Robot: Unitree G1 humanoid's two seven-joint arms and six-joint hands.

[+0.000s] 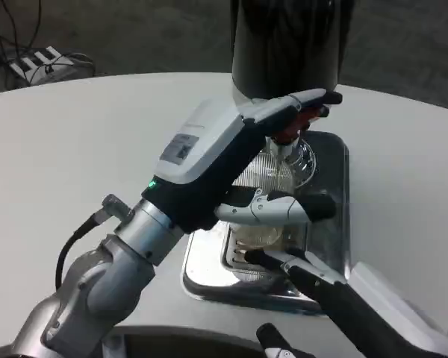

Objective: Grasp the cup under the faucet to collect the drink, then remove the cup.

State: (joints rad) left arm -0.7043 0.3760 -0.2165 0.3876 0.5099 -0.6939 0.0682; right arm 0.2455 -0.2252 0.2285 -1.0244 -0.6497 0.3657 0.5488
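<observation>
The cup, clear and ribbed, is seen standing upright, its long axis vertical and its mouth up, on the metal tray under the dark dispenser. It is placed directly below the red faucet.

The left hand is reached in from the lower left, its forearm slanted up toward the dispenser. Its upper fingers are laid over the faucet, and a lower finger is stretched across the front of the cup. Whether anything is actually gripped cannot be told.

The right hand is raised from the lower right, and its fingers are pointed at the cup's base, close to it; contact cannot be told.
</observation>
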